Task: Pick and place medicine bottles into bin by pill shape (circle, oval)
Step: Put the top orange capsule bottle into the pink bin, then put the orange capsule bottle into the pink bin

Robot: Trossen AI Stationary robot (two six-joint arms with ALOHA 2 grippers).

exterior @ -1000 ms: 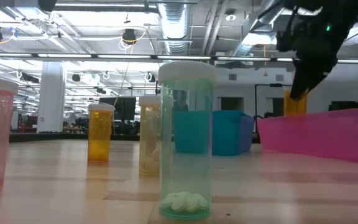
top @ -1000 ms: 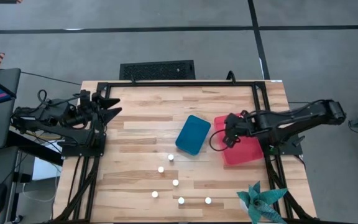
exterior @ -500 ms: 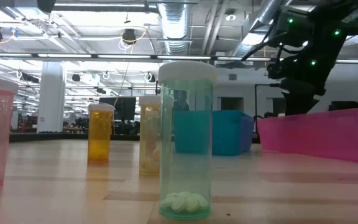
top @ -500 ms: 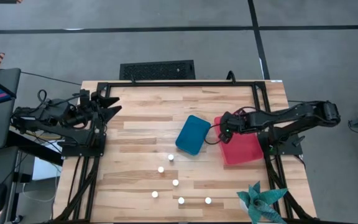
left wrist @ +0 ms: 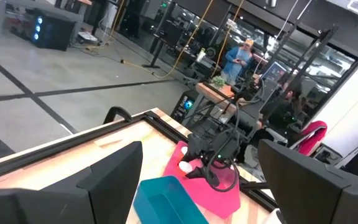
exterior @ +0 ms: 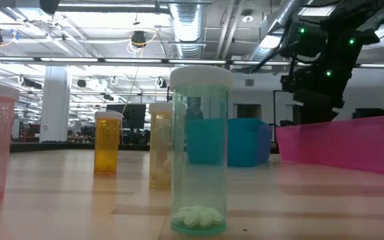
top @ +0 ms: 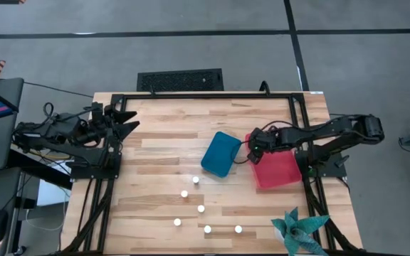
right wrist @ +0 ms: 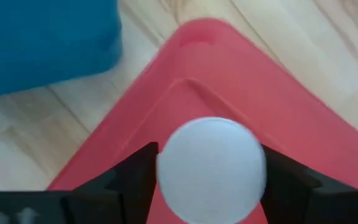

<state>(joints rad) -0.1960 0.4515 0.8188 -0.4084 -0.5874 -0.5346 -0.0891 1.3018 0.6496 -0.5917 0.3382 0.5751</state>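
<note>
Hovering over the far-left corner of the red bin (top: 276,169), the right tool (top: 255,146) pinches a white-capped bottle (right wrist: 210,168) between its fingers (right wrist: 132,177), cap facing the wrist camera, red floor directly beneath. The teal bin (top: 221,153) sits just beside, toward the left arm. Six bottles (top: 201,209) wait on the counter (top: 162,149). The left tool (top: 128,121) is parked at the far-left edge, fingers spread.
</note>
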